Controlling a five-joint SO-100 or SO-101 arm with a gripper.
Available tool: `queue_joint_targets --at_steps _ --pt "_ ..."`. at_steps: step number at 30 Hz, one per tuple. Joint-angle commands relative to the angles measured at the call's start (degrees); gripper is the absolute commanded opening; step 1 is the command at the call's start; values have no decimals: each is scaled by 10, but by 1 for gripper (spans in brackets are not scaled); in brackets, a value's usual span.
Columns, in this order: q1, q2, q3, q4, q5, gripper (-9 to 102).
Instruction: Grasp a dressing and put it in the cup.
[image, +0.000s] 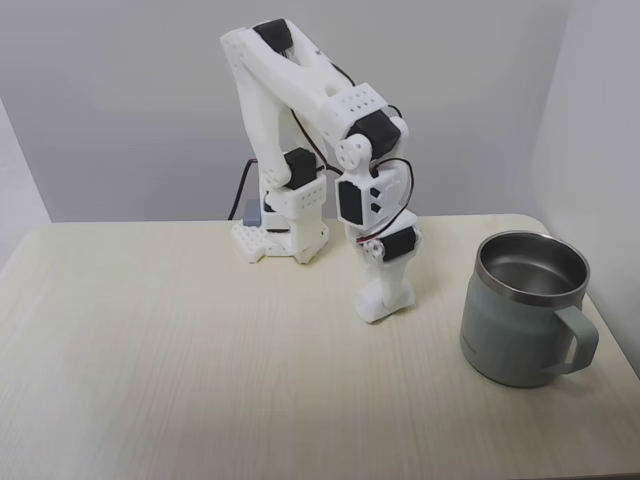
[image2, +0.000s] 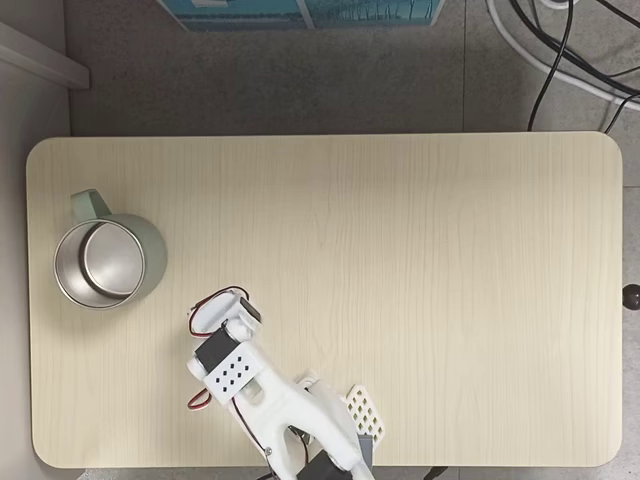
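Gripper (image: 383, 308): centre of a fixed view, tips down on the table (image: 180, 380); jaw state cannot be told.
Cup (image: 524, 308): right, upright, apart from gripper.

Pale wood table (image2: 400, 250), grey wall (image: 120, 90), grey floor (image2: 300, 80), black cables (image2: 560, 50).

One fixed view faces the arm (image: 320, 150) low across the table (image: 150, 380); the other looks straight down from higher. Both share arm, table (image2: 400, 250), cup (image: 525, 310).
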Motion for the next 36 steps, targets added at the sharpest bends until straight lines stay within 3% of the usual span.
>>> queue_joint_targets --at_steps 1,5,11,26,31,36 --pt "1 0 5 1 -4 0" --pt "1 -54 3 17 -18 0" --pt "-37 -125 61 105 -41 0" --pt "-77 -119 426 402 -53 0" --pt "-88 -112 475 421 -46 0" --pt "-87 -95 511 374 -21 0"
